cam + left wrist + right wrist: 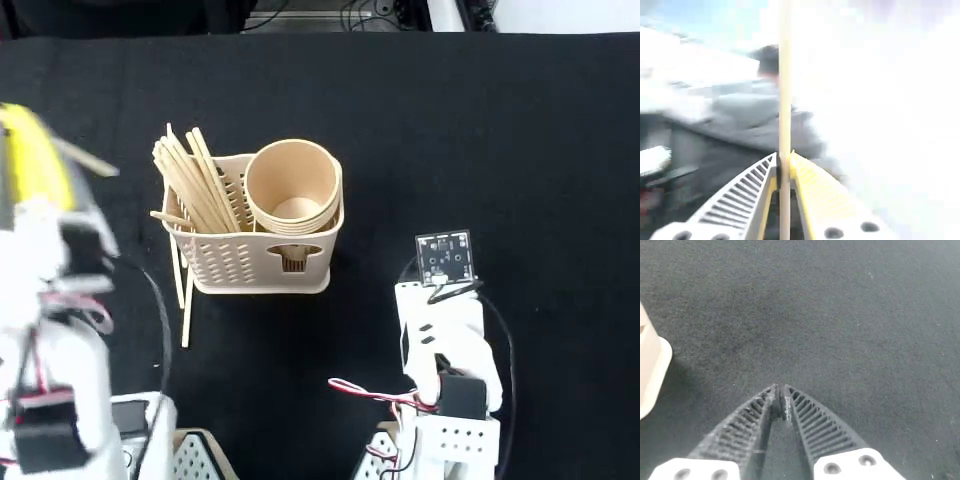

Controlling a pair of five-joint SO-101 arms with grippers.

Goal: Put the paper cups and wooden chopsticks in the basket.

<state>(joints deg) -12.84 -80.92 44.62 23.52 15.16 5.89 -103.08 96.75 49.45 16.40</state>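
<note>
- Left wrist view puts my left gripper pinched tight on one chopstick, which runs straight out between the jaws.
- From above, that arm is raised over the left side of the table, well apart from the basket.
- Best approach, I judge: carry the stick over the compartment where the bundle of chopsticks stands. Then I tip it steep and lower its end among them before letting go, so it cannot bounce out.
- I keep off the paper cups stacked in the other compartment; a knock could tip them.
- Loose chopsticks lie on the table just beside the basket's left wall; I should not sweep them away.
- My right gripper is closed on nothing, low over the table near the basket; I leave it parked.
</note>
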